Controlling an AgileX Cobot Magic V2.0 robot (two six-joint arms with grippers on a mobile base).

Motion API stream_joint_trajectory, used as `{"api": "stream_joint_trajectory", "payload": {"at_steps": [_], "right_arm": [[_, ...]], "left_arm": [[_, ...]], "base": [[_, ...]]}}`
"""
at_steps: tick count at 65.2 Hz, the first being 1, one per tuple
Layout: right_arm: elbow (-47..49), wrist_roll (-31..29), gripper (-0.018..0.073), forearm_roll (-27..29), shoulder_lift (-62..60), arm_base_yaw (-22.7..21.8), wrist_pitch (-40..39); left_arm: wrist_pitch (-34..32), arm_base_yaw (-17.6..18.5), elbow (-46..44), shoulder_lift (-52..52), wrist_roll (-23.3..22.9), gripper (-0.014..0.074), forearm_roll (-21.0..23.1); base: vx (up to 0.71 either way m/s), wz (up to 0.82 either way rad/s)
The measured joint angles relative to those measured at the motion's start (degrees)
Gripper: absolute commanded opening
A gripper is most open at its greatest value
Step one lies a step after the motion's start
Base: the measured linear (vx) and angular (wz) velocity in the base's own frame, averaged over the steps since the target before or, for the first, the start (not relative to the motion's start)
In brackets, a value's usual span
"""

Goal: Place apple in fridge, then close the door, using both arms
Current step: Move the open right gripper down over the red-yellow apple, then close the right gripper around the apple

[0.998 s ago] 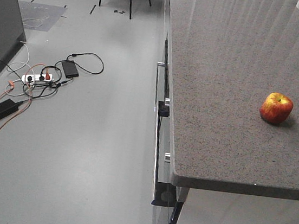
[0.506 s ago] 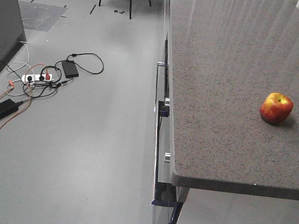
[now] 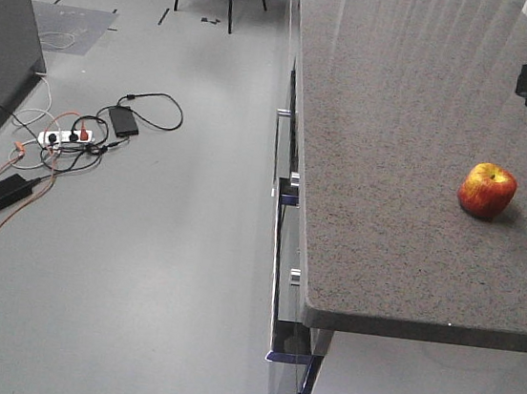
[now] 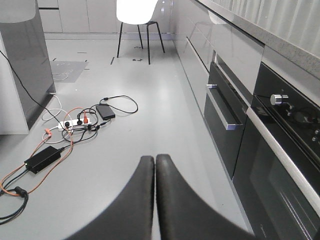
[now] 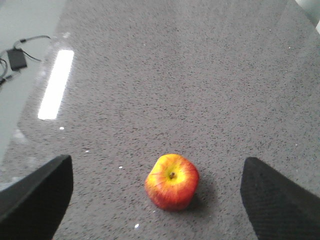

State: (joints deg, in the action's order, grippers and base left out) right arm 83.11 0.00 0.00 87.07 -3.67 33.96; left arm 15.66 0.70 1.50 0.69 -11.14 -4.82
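The right gripper (image 5: pixel 155 162) has just come into the front view, wide open and empty, above the apple (image 3: pixel 486 190), which lies untouched on the counter (image 3: pixel 397 127). The left gripper (image 4: pixel 154 165) is closed on nothing. I think the grasp comes next.

Kitchen: speckled stone counter (image 3: pixel 397 127), built-in oven (image 4: pixel 270 185), glossy grey cabinet fronts (image 4: pixel 197 70).

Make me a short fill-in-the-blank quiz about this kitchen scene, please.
The apple rests on the speckled grey ___.
The right gripper, facing the apple, has its jaws ___.
The left gripper has its jaws ___.
The chair in the left wrist view is coloured ___.
Missing words: countertop; open; shut; white.
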Motion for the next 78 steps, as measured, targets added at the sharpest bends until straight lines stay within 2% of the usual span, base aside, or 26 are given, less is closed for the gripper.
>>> {"api": "stream_joint_trajectory", "payload": {"at_steps": [15,25,63,78], "right_arm": [[6.89,0.0,0.0634,-1.34,9.72,0.0,2.5],[9.25,2.09,0.0629,-1.34,14.87,0.0,4.15],[9.74,3.17,0.0613,-2.63,23.95,0.0,2.13],[9.74,6.52,0.0607,-3.12,25.91,-1.67,1.63]], "left_arm": [[0.0,0.0,0.0,0.0,0.0,-0.0006,0.0],[0.0,0.0,0.0,0.0,0.0,-0.0006,0.0],[0.0,0.0,0.0,0.0,0.0,-0.0006,0.0],[0.0,0.0,0.0,0.0,0.0,-0.0006,0.0]], "base": [[0.0,0.0],[0.0,0.0],[0.0,0.0],[0.0,0.0]]}}
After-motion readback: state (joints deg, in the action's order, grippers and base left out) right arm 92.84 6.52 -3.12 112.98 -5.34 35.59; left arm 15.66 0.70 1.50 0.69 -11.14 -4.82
